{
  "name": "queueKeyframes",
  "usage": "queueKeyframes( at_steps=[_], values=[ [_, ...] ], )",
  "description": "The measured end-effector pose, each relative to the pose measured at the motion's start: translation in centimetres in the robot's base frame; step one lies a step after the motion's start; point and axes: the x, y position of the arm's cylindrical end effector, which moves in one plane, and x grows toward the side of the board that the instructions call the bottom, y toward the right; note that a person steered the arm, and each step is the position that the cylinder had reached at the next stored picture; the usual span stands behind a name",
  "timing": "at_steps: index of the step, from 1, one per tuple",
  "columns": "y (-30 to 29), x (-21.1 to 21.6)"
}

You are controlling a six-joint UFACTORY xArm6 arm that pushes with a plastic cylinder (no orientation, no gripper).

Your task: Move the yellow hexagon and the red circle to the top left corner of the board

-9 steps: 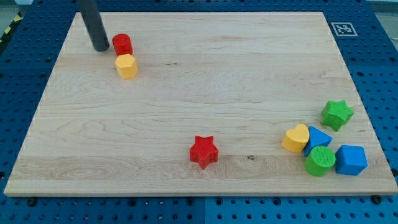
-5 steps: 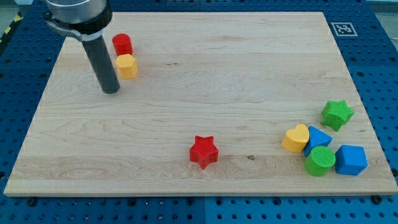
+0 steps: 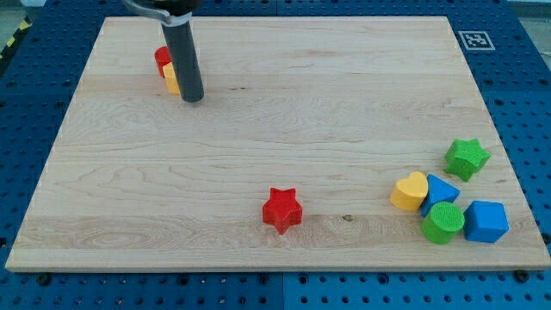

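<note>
The yellow hexagon and the red circle sit near the board's top left, the red one just above the yellow one. Both are partly hidden behind my rod. My tip rests on the board just to the right of and slightly below the yellow hexagon, close against it.
A red star lies at the bottom middle. At the right a cluster holds a green star, a yellow heart, a blue block, a green circle and a blue block. The board's edge runs along the left.
My tip moved from the left of the red circle down past the yellow hexagon, then round to the hexagon's right side. The yellow hexagon has moved up a little; the other blocks look unmoved.
</note>
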Motion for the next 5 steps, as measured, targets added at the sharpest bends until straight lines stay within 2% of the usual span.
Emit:
queueKeyframes(
  at_steps=[1,3,5],
  values=[
    [-0.2,0.8],
    [-0.2,-2.5],
    [-0.2,-2.3]
  ],
)
